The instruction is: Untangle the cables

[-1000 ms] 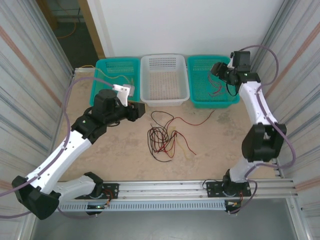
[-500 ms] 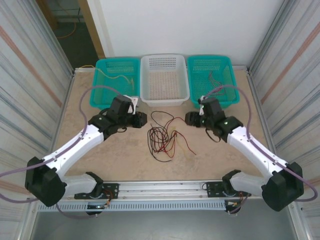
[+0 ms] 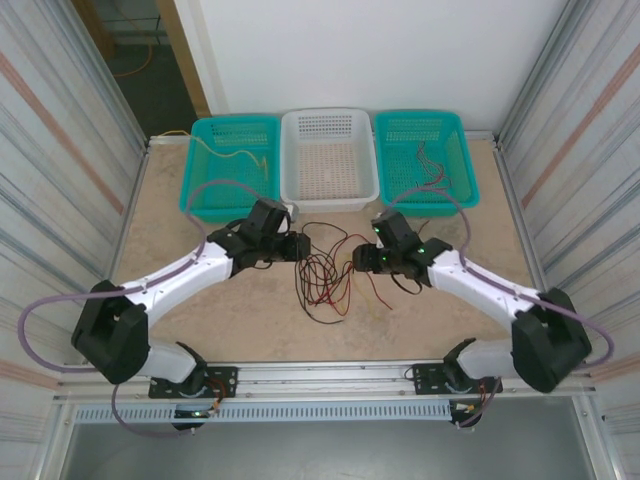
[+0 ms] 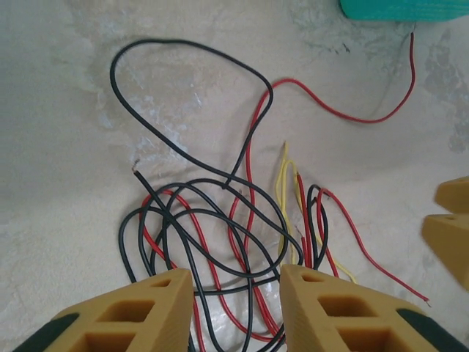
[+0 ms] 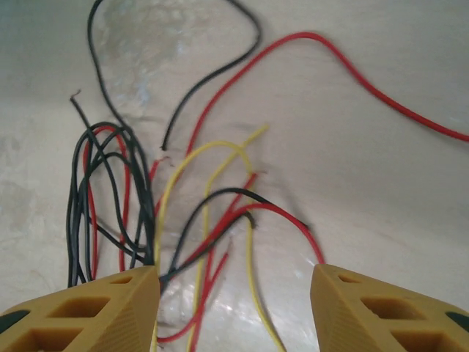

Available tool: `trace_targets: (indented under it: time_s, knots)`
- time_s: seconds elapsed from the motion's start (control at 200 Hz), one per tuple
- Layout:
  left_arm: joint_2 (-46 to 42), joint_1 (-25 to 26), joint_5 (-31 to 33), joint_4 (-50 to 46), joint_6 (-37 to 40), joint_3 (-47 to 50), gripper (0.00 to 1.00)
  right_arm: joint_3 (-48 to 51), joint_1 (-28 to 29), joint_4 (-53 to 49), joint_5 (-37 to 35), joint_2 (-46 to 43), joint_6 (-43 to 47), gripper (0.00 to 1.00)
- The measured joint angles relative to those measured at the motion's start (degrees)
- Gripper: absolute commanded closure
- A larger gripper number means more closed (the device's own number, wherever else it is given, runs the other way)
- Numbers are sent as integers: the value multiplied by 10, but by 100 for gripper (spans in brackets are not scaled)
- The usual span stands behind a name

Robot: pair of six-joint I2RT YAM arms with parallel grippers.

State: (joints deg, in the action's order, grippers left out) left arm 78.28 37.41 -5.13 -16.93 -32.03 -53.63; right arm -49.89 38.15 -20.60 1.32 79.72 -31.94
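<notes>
Reading the top view as a clock with 12 at the far wall, the left basket [image 3: 192, 170] sits at 11 with a tan wire [image 3: 235, 155] lying in it. The left gripper [image 3: 297, 246] reaches in from 8 and hangs low over the table [image 3: 250, 320] at the 9 o'clock edge of the cables [image 3: 322, 278]. In its wrist view the two yellow fingers [image 4: 146, 308] stand apart, released, with black and red strands running on the table under the gap and nothing pinched. The cables lie at the table's middle as a loose tangle of black, red and yellow strands. A black loop [image 4: 190, 45] spreads toward 12. One long red strand [image 4: 352, 119] trails off toward 1, its end close to a teal basket wall. The white basket [image 3: 330, 113] stands at 12, beyond the tangle. The right gripper [image 3: 357, 260] comes in from 4 and hovers at the tangle's 3 o'clock edge, facing the left one across it. Its fingers [image 5: 366, 308] are spread wider, likewise released, with yellow, red and black strands lying under the gap and none grasped. The right basket [image 3: 420, 115] sits at 1 and holds a dark wire [image 3: 428, 165].
</notes>
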Motion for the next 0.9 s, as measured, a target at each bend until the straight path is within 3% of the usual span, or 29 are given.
trace_targets:
  time_s: [0.346, 0.636, 0.737, 0.817, 0.897]
  knots:
    - [-134, -31, 37, -10, -11, 44, 57, -156, 33, -6, 15, 170, 59, 52]
    - [-166, -58, 37, -23, -19, 66, 55, -170, 54, -16, 22, 231, 72, 56]
    - [-166, -59, 34, -23, -24, 66, 56, -170, 54, -13, 30, 231, 74, 69]
    - [-165, -59, 32, -23, -26, 66, 56, -170, 54, -13, 32, 231, 72, 85]
    - [-160, -59, 27, -22, -26, 66, 56, -169, 54, -13, 34, 230, 74, 84]
